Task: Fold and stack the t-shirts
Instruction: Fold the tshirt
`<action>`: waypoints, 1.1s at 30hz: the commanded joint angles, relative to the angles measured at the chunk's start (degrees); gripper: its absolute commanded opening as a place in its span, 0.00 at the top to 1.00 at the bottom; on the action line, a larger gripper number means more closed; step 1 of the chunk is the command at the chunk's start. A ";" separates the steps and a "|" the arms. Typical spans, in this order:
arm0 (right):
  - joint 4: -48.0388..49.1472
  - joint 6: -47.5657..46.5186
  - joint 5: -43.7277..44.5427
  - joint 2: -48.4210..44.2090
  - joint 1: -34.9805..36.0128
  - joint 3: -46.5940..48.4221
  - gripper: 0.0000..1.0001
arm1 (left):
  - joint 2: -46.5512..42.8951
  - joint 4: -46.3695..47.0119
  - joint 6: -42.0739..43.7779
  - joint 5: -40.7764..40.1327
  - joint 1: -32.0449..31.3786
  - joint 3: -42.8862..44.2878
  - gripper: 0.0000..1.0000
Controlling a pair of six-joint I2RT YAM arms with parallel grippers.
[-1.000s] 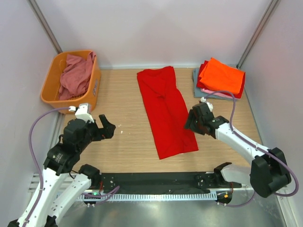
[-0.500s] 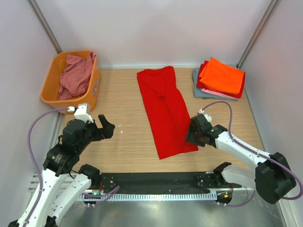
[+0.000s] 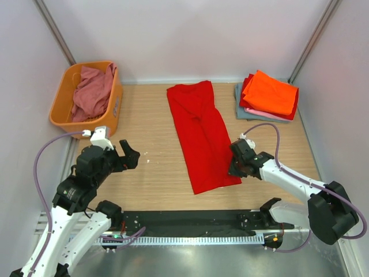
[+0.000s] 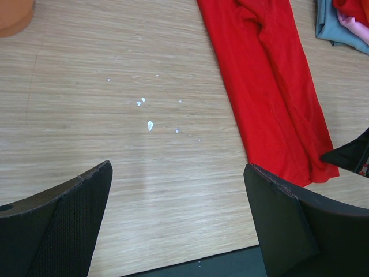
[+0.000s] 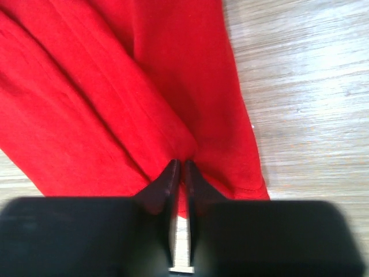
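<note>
A large bright red t-shirt (image 3: 202,133) lies folded into a long strip down the middle of the table. My right gripper (image 3: 235,169) sits at the strip's near right corner. In the right wrist view its jaws (image 5: 179,164) are pressed together, pinching a fold of the red t-shirt (image 5: 115,86) near the hem. My left gripper (image 3: 130,154) hovers over bare wood left of the shirt, open wide (image 4: 177,167) with nothing between its fingers. The red t-shirt (image 4: 265,86) lies to its upper right. A stack of folded t-shirts (image 3: 269,95), orange on top, sits at the back right.
An orange plastic basket (image 3: 60,109) at the back left holds a crumpled dusty rose shirt (image 3: 92,92). Small white flecks (image 4: 150,124) dot the wood ahead of my left gripper. A black rail (image 3: 190,222) runs along the near edge. Walls close in the sides and back.
My right gripper came down and toward the near edge along the shirt's right side, then closed on the fabric at the near right corner. The left arm stayed still.
</note>
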 commanded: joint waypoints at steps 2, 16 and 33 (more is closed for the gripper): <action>1.66 0.44 -0.50 0.18 1.01 0.54 0.93 | -0.29 0.71 -0.37 -0.95 -0.03 0.42 0.04; -1.42 -1.13 0.81 9.23 14.89 10.55 0.85 | -0.56 0.71 -0.45 -1.30 -0.03 0.25 0.04; -14.59 2.20 17.17 -5.08 13.70 14.70 0.08 | 18.76 6.66 -13.18 8.72 -8.01 -4.49 0.09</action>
